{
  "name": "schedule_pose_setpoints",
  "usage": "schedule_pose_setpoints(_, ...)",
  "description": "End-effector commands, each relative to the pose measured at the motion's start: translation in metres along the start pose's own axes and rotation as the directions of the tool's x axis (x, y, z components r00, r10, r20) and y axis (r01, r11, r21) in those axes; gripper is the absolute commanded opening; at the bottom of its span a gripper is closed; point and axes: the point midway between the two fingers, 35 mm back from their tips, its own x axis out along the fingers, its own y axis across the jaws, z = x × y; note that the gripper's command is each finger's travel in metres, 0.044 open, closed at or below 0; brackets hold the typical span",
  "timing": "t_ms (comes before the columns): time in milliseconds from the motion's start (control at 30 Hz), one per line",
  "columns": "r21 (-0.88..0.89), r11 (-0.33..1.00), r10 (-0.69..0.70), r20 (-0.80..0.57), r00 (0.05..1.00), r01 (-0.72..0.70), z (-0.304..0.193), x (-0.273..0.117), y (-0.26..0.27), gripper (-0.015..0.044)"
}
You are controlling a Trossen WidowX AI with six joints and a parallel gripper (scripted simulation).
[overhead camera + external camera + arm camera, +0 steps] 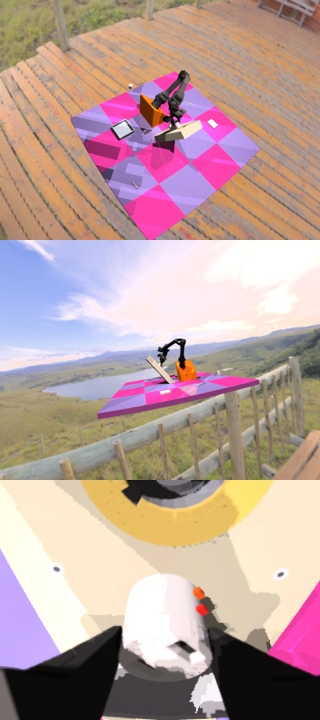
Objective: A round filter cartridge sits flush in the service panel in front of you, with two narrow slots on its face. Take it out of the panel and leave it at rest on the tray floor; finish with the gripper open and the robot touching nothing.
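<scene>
The cream service panel (192,129) (160,371) (75,540) leans at a slant. A yellow ring (175,534) surrounds its dark round opening at the top of the wrist view. The white round cartridge (162,605) (177,125) is outside that opening, low in front of the panel face, with its two dark slots toward the wrist camera and two small red-orange marks on its side. My gripper (165,634) (174,124) (162,366) is shut on the cartridge, one finger on each side. The grey tray (123,129) with a dark rim lies left of the panel in the top view.
A tall orange block (147,111) (187,373) stands by the arm's base, between the tray and the arm. A white flat block (212,123) (165,392), a small white cylinder (130,86), a short grey rod (135,185) and a thin rod (187,102) lie farther out.
</scene>
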Motion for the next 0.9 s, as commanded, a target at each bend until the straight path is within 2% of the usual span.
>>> schedule_pose_setpoints(0,-0.007,1.000,-0.004,0.007,1.000,0.005,0.007,-0.009,-0.002,0.0000)
schedule_pose_setpoints(533,-0.005,1.000,-0.004,0.004,1.000,0.004,0.010,-0.090,-0.002,0.0000)
schedule_pose_setpoints(867,-0.007,1.000,-0.005,0.005,1.000,0.005,0.012,-0.091,-0.032,0.0000)
